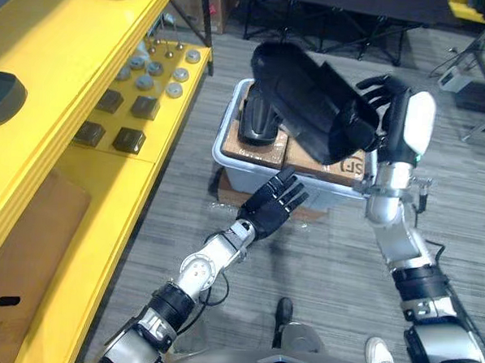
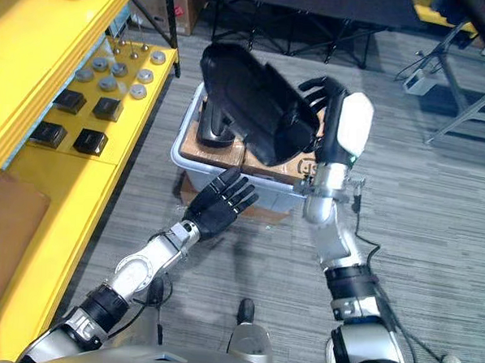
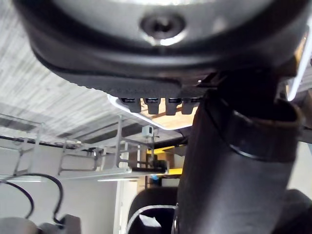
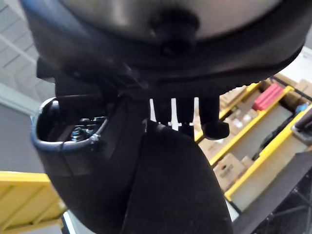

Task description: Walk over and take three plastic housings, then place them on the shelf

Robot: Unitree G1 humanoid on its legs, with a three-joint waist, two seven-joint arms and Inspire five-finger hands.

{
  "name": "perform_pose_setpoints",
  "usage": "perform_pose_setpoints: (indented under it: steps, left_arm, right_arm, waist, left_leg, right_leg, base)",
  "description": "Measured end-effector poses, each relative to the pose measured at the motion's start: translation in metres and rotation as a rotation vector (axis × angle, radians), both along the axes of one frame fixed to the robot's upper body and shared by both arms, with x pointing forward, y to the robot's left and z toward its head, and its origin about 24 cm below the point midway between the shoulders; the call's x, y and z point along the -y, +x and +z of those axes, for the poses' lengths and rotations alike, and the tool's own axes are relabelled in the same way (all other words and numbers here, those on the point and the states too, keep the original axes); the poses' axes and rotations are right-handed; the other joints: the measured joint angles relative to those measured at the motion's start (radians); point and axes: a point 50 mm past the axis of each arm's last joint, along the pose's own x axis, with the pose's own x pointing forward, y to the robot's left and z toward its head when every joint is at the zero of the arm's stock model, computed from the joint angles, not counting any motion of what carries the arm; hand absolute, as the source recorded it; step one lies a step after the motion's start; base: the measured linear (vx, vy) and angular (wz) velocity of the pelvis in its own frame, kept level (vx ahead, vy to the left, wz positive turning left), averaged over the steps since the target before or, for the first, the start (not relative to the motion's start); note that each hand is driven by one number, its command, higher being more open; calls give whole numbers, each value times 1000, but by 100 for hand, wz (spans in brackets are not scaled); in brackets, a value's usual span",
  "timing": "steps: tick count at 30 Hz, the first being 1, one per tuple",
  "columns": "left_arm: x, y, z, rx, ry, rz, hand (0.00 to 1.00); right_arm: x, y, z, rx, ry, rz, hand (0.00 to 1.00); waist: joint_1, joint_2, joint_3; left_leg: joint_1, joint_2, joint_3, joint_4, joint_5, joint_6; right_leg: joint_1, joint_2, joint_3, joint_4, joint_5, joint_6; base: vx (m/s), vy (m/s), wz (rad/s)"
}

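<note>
Left hand [image 1: 276, 201], fingers straight, hangs below the right hand [image 1: 395, 104], clamped on a rigid, probably light, slick plastic housing [image 1: 304, 91] by its end.

We see the held housing [image 1: 312, 100] covering much of the bin [image 1: 220, 152] and its cardboard boxes [image 1: 256, 150], a second housing [image 1: 258, 117] half hidden behind it, small round parts [image 1: 155, 67] we cannot identify, the yellow shelf [image 1: 104, 190] cut off at the left edge
</note>
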Motion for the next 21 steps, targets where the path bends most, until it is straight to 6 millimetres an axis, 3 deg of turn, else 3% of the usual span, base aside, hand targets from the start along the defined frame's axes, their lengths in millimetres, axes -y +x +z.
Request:
perform_pose_setpoints:
  steps: [7,16,17,21]
  left_arm:
    - [0,10,12,4,-126,136,100]
    - [-5,14,12,-29,-130,249,100]
    - [-7,15,11,-48,-118,275,0]
    - [-10,16,10,-81,-102,324,0]
  right_arm:
    - [-17,-14,-36,-135,34,90,0]
    - [-44,-20,-36,-115,54,250,0]
    - [-52,-23,-41,-129,59,293,0]
    - [-62,-25,-43,-129,109,318,0]
  waist:
    - [-5,-4,-16]
    - [2,-14,-25]
    - [1,-17,-27]
    - [2,-25,-33]
  left_leg:
    - [31,1,20,0,-3,2]
    - [40,0,29,0,-4,1]
    - [45,0,30,0,-6,-1]
    - [47,0,29,0,-9,-2]
  right_leg:
    - [17,-1,19,0,8,2]
    - [21,-2,30,1,9,2]
    - [26,-2,30,0,8,1]
    - [32,-2,28,-6,8,1]
  base:
    - [-40,-11,-7]
    - [-9,-7,-3]
    - [0,0,0]
    - [0,0,0]
